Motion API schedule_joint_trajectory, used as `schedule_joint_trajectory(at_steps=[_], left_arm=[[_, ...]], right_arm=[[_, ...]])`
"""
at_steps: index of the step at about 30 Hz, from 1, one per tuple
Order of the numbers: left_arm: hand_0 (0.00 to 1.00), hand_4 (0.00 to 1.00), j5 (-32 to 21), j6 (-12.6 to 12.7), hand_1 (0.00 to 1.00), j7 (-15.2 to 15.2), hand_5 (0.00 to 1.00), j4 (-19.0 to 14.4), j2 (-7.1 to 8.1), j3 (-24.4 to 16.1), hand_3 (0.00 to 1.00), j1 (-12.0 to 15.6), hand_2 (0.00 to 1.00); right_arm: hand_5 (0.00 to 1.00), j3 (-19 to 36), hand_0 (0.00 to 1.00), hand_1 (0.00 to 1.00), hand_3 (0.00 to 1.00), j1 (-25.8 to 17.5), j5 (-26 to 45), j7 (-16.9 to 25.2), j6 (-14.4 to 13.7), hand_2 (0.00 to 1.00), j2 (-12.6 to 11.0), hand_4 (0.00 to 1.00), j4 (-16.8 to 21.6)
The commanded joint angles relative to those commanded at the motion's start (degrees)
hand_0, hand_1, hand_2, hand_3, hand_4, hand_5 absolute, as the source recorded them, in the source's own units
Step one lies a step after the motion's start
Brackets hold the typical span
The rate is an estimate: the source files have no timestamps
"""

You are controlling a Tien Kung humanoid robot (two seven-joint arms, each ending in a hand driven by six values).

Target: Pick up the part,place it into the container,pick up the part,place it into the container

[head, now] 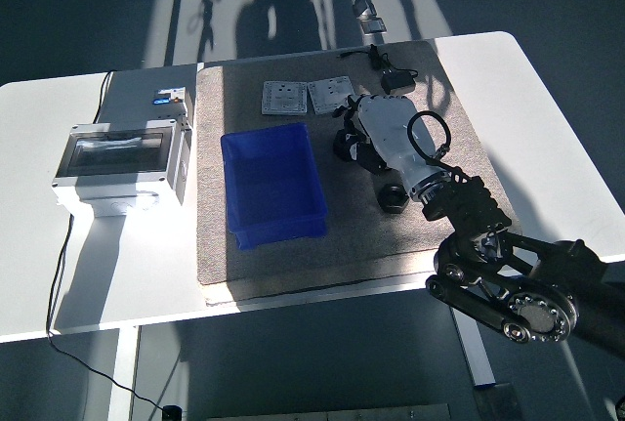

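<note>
Right of frame centre, the right hand (pixel 383 138) reaches in over the grey mat (pixel 283 260) from the lower right, palm down. Its fingers (pixel 363 153) are curled toward a black ring-shaped part (pixel 344 145); whether they have closed on it cannot be told. A second black part (pixel 392 197) lies on the mat just below the hand, beside the wrist. The blue container (pixel 272 184) stands left of both parts, empty, its long axis running toward the bottom of the frame. Judged from this layout, the carry is a short leftward move. Two grey plates (pixel 309 97) lie above the container; the grey enclosure (pixel 122 157) sits on the white counter (pixel 39 274) further left. Open mat lies between.
</note>
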Motion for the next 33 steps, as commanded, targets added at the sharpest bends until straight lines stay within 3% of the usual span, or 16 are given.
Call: schedule_joint_trajectory(at_steps=[2,3,8,9,12,14,15,16,21,28,32,33], left_arm=[[0.721,0.998,-0.32,0.06,0.736,-0.05,0.998,0.00,-0.02,0.18,0.667,0.08,0.757],[0.722,0.998,-0.62,0.12,0.736,-0.11,0.998,0.00,-0.01,0.33,0.669,0.15,0.756],[0.722,0.998,-1.31,0.32,0.736,-0.35,0.998,0.00,0.07,0.59,0.669,0.39,0.756],[0.721,0.998,-1.15,0.29,0.736,-0.35,0.998,0.00,0.07,0.53,0.668,0.38,0.755],[0.721,0.998,-0.94,0.25,0.736,-0.35,0.998,0.00,0.02,0.49,0.668,0.32,0.755],[0.721,0.998,-1.07,0.27,0.736,-0.37,0.998,0.00,0.00,0.58,0.668,0.34,0.755],[0.721,0.998,-1.06,0.27,0.735,-0.37,0.998,0.00,-0.01,0.58,0.668,0.34,0.755],[0.721,0.998,-1.01,0.26,0.735,-0.36,0.998,0.00,-0.02,0.57,0.668,0.34,0.755],[0.721,0.998,-0.85,0.22,0.735,-0.35,0.998,0.00,-0.05,0.52,0.669,0.31,0.755],[0.720,0.998,-0.78,0.16,0.735,-0.33,0.998,0.00,-0.03,0.49,0.669,0.26,0.755],[0.720,0.998,-0.80,0.17,0.735,-0.36,0.998,0.00,-0.01,0.48,0.669,0.26,0.755],[0.720,0.998,-0.77,0.17,0.735,-0.36,0.998,0.00,-0.01,0.47,0.667,0.25,0.755]], right_arm=[[0.002,0.79,0.220,0.246,0.615,-0.51,-0.73,-2.46,2.87,0.548,-0.24,0.162,0.80],[0.161,1.38,0.261,0.338,0.644,-0.94,-1.45,-4.30,4.98,0.610,-0.51,0.462,1.59],[0.161,3.45,0.261,0.338,0.644,-2.26,-3.15,-12.75,15.22,0.610,-1.72,0.462,5.43],[0.485,3.70,0.424,0.681,0.871,-2.41,-3.04,-14.28,17.05,0.846,-1.81,0.965,5.84],[0.485,3.88,0.424,0.681,0.871,-2.77,-1.95,-18.44,22.48,0.846,-1.96,0.965,6.13],[0.485,3.92,0.424,0.681,0.871,-3.00,-1.23,-18.44,25.47,0.846,-2.05,0.965,6.17],[0.508,4.00,0.426,0.683,0.931,-3.08,-0.95,-18.44,26.80,0.878,-2.09,0.995,6.20],[0.508,4.09,0.426,0.683,0.931,-3.15,-0.71,-18.44,28.05,0.878,-2.12,0.995,6.23],[0.534,4.26,0.428,0.686,0.963,-3.33,0.52,-18.44,33.09,0.899,-2.30,0.998,6.18],[0.528,3.53,0.427,0.657,0.944,-3.16,0.87,-18.44,34.35,0.881,-2.42,0.998,4.23],[0.528,2.66,0.427,0.657,0.944,-3.05,0.39,-18.44,33.27,0.881,-2.38,0.998,2.79],[0.314,2.45,0.404,0.542,0.839,-3.02,0.02,-18.44,32.61,0.786,-2.34,0.825,2.43]])
